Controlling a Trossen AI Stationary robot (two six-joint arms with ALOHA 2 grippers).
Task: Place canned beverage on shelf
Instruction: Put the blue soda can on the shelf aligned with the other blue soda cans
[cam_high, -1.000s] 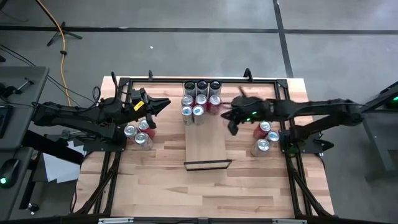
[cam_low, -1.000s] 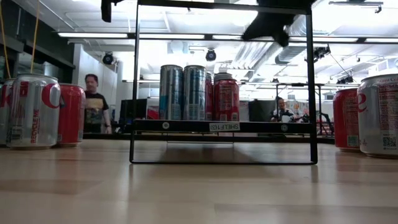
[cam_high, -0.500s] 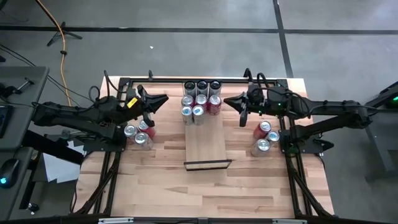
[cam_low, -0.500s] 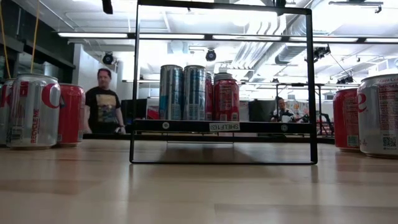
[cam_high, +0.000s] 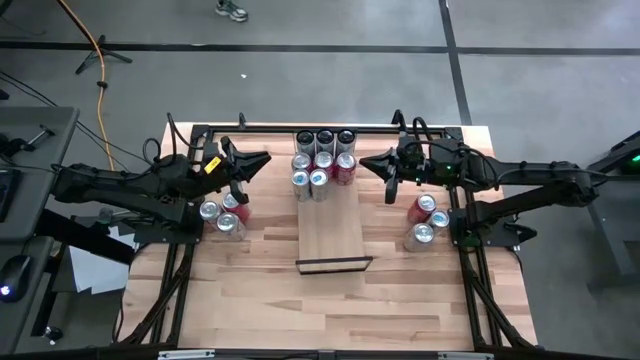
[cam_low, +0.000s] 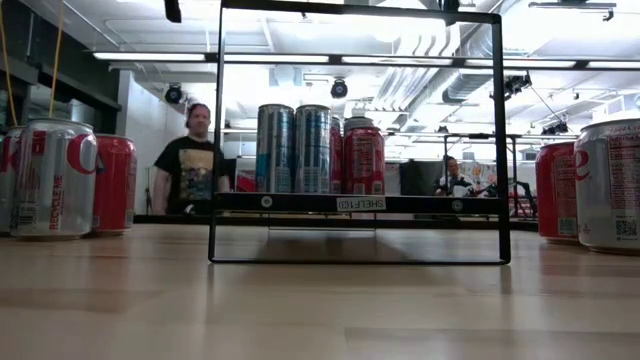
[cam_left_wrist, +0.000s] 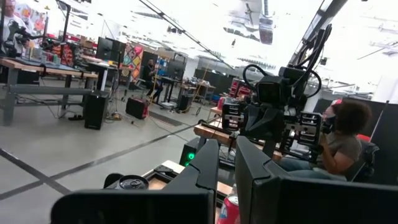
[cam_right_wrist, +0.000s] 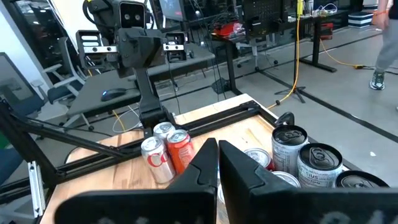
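The shelf (cam_high: 335, 235) is a pale board lying across the table's middle, with a black lip (cam_high: 335, 265) at its near end. Several silver and red cans (cam_high: 323, 160) stand upright on its far end and show in the low view as cans (cam_low: 320, 148). My left gripper (cam_high: 262, 160) hangs shut, above the table left of these cans, and holds nothing. My right gripper (cam_high: 368, 162) hangs shut to their right, also holding nothing. Both point about level toward the cans, as seen in the high view.
A few loose cans (cam_high: 222, 213) stand on the table under my left arm, and more loose cans (cam_high: 428, 222) under my right arm. A black frame (cam_high: 330, 127) runs along the table's far edge. A person (cam_low: 195, 160) walks in the room behind.
My right gripper has risen from beside the shelf cans, tipping up from pointing down to about level. It stays shut and has left the low view. My left gripper has tipped up slightly. The cans have not moved.
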